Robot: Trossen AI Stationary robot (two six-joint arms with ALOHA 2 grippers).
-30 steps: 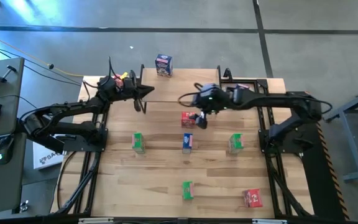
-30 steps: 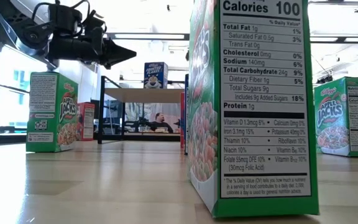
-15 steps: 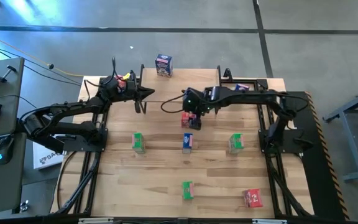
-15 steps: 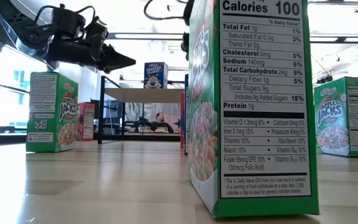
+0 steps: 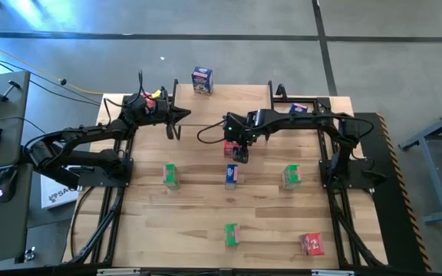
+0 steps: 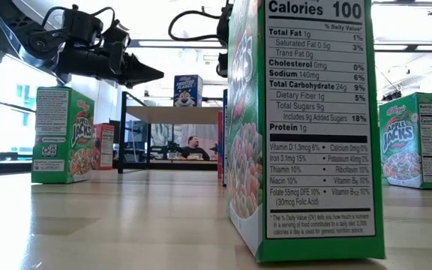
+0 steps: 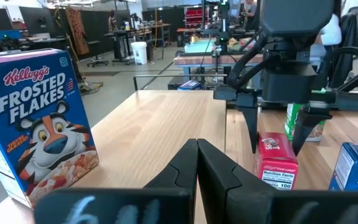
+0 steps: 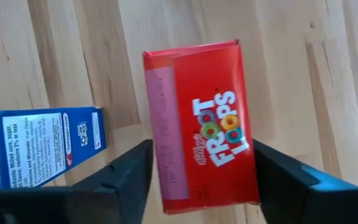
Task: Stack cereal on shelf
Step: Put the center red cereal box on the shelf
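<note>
A small red Froot Loops box (image 5: pixel 231 146) stands upright on the table just in front of the shelf (image 5: pixel 221 115), whose light wooden top sits on black legs. My right gripper (image 8: pixel 202 150) is above the box, pointing down and open, with one finger on each side of it. The box also shows in the left wrist view (image 7: pixel 277 163). A blue Frosted Flakes box (image 7: pixel 39 118) stands on the shelf top. My left gripper (image 7: pixel 197 149) is shut and empty above the shelf's left end (image 5: pixel 181 115). My right gripper's fingers (image 8: pixel 135 171) stand close against the two broad sides of the red box (image 8: pixel 166 155) from above. I cannot tell whether they touch it. The box stands on the table.
More small boxes stand on the table: green (image 5: pixel 171 175), blue (image 5: pixel 232 175) and green (image 5: pixel 290 176) in a row, then green (image 5: pixel 231 234) and red (image 5: pixel 311 244) nearer the front. Another box (image 5: pixel 298 107) is under the right arm at the far right.
My right gripper has come down over the red box, so that its fingers now stand on either side of it. The box has stayed in place.
</note>
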